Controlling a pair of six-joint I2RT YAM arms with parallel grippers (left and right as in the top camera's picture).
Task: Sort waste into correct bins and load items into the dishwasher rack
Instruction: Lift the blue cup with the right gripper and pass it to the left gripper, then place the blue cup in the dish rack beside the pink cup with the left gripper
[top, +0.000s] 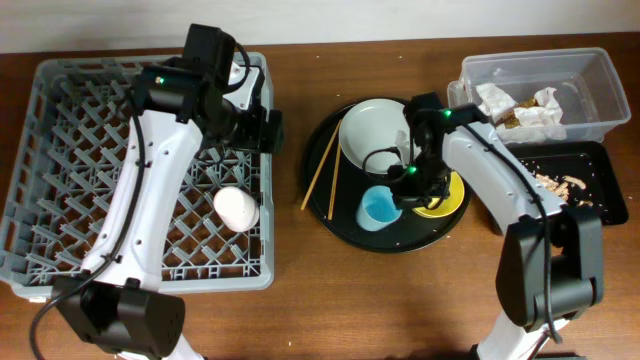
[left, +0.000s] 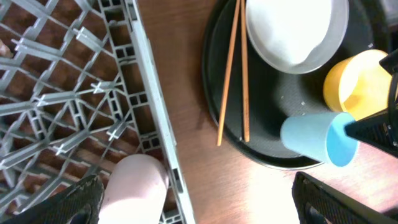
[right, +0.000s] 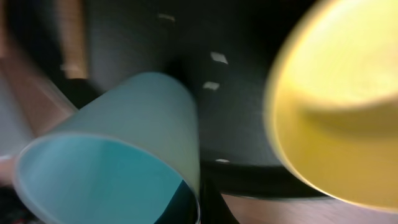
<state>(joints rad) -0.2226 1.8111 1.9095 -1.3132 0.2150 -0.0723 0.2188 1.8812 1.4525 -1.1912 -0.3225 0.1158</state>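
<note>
Left gripper (top: 262, 130) hangs over the right edge of the rack (top: 70, 150), fingers (left: 81, 200) spread wide with nothing between them. The pink cup (top: 236, 208) is already in the rack, near that same edge.

Right gripper (top: 407, 186) is down on the round black tray (top: 340, 215). From the wrist view it looks like it's pinching the rim of the blue cup (top: 380, 209), one finger inside the mouth and one outside. The cup is tipped over with its mouth towards the gripper, right next to the yellow bowl (top: 443, 197).

The plate (top: 372, 135) sits at the back of the round tray, and the chopsticks (top: 322, 168) lie along the tray's left side with their tips over its rim.

Over on the right, the napkins (top: 515, 105) are in the clear tub (top: 600, 75), and the scraps (top: 560, 182) are in the shallow black tray (top: 600, 205) just in front of it.
</note>
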